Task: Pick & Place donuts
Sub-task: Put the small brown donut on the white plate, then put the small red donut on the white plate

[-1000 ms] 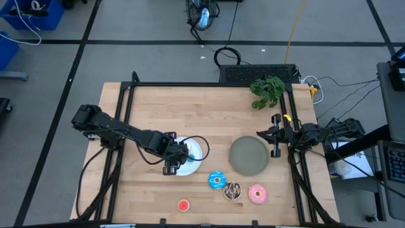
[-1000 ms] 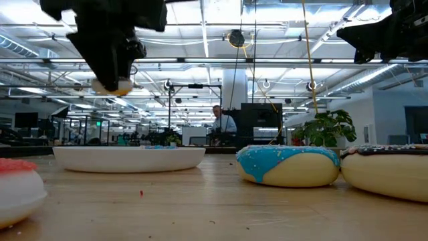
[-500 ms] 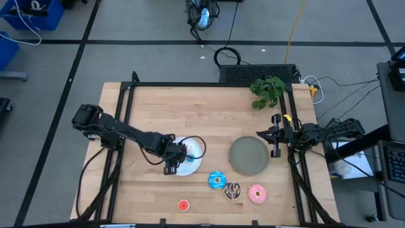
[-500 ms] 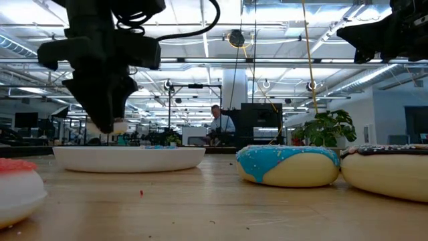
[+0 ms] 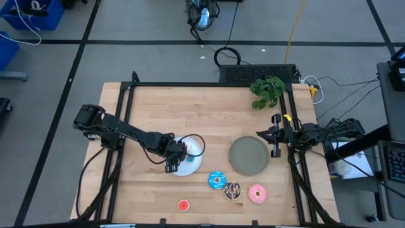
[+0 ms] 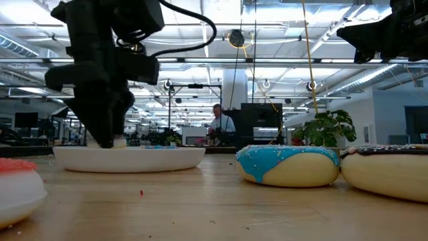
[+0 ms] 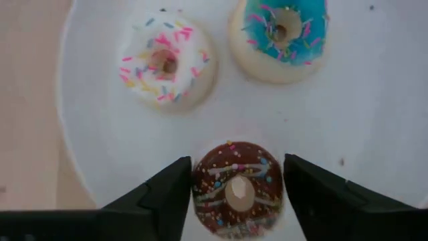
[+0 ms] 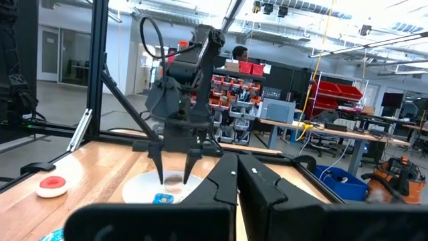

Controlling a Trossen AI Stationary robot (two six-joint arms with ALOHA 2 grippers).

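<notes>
At centre-left of the high view, the left gripper point(image 5: 172, 158) hangs low over the white plate point(image 5: 197, 148), its fingers standing apart on either side of the small brown donut point(image 7: 236, 188). That donut lies flat on the plate directly between the fingers, hole up, so it has no long axis. Whether the pads touch it, I cannot tell. The white-pink donut point(image 7: 166, 67) and small blue donut point(image 7: 284, 35) lie just beyond it. The right gripper point(image 5: 276, 135) waits at the frame's right edge, fingers together, far from the plate.
</notes>
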